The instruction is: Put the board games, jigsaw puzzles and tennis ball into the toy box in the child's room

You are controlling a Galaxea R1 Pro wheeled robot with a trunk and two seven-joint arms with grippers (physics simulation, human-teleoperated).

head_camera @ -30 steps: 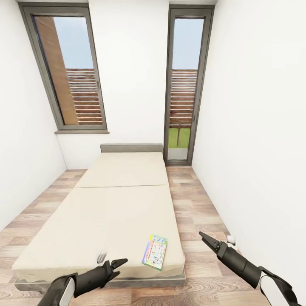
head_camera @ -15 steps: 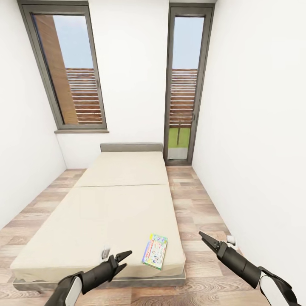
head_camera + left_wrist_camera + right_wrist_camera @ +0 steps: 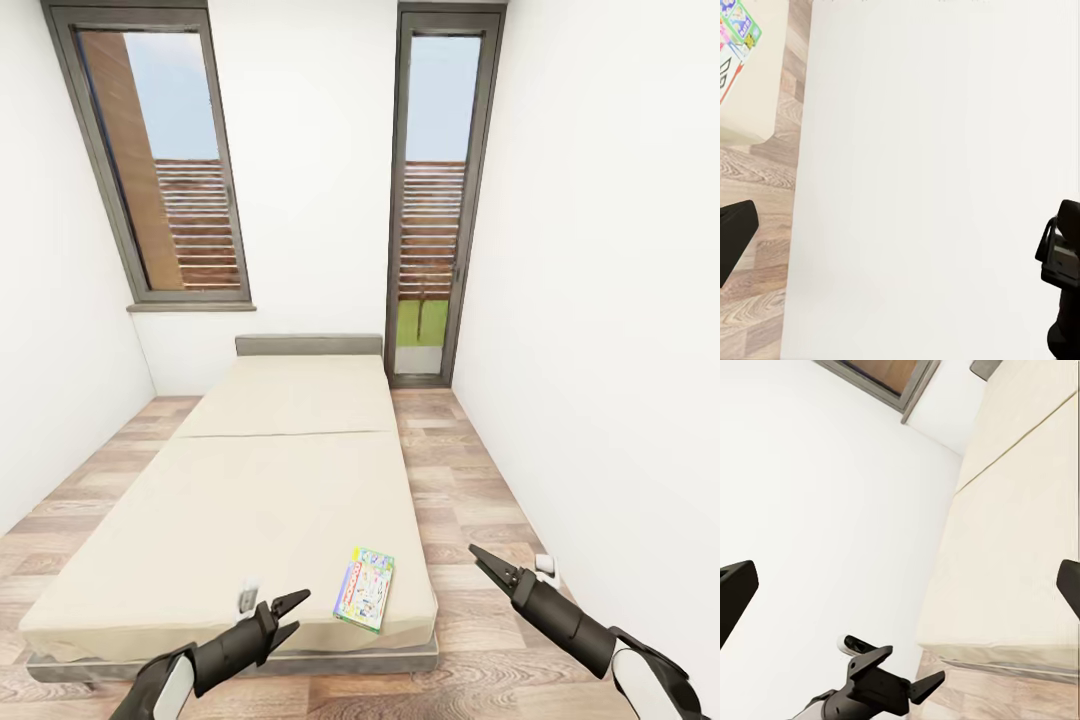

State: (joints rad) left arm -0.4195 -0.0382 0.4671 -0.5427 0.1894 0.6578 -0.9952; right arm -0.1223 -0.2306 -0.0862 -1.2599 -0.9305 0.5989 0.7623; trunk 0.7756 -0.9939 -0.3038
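Monopoly-style board game (image 3: 364, 589) near bed's (image 3: 230, 520) foot-end right corner.

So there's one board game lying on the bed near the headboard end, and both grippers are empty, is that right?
Not quite. The board game lies near the foot of the bed, at its near right corner, far from the headboard, as the head view shows. The rest holds: left gripper and right gripper are both open and empty.
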